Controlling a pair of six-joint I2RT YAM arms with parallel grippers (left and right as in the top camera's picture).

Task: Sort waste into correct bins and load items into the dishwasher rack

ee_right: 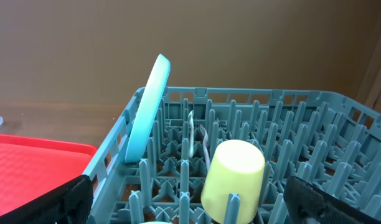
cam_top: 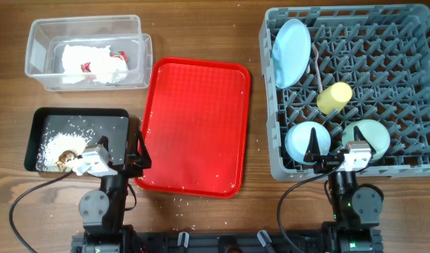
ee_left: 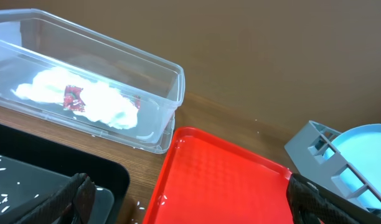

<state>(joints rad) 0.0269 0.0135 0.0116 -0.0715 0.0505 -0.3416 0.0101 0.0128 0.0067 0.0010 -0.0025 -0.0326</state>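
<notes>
The clear tub [cam_top: 39, 42] at the back left holds crumpled white napkins [cam_top: 95, 63] with a red scrap [ee_left: 72, 98]. In front of it, the black tray [cam_top: 60, 119] carries white crumbs and brown food scraps [cam_top: 66, 156]. On the right, the grey dishwasher rack [cam_top: 405, 21] holds an upright light blue plate [cam_top: 291, 51], a yellow-green cup [ee_right: 234, 177], a light blue bowl [cam_top: 303, 140] and a mint bowl [cam_top: 369, 137]. My left gripper [ee_left: 193, 208] is open and empty over the red tray's near left edge. My right gripper [ee_right: 190, 208] stands open and empty at the rack's front.
A flat red serving tray [cam_top: 197, 119] lies in the middle, with a few white crumbs at its near edge. Thin utensil handles [ee_right: 192, 127] stand among the rack's pegs beside the plate. Bare wooden table [cam_top: 201, 28] surrounds everything.
</notes>
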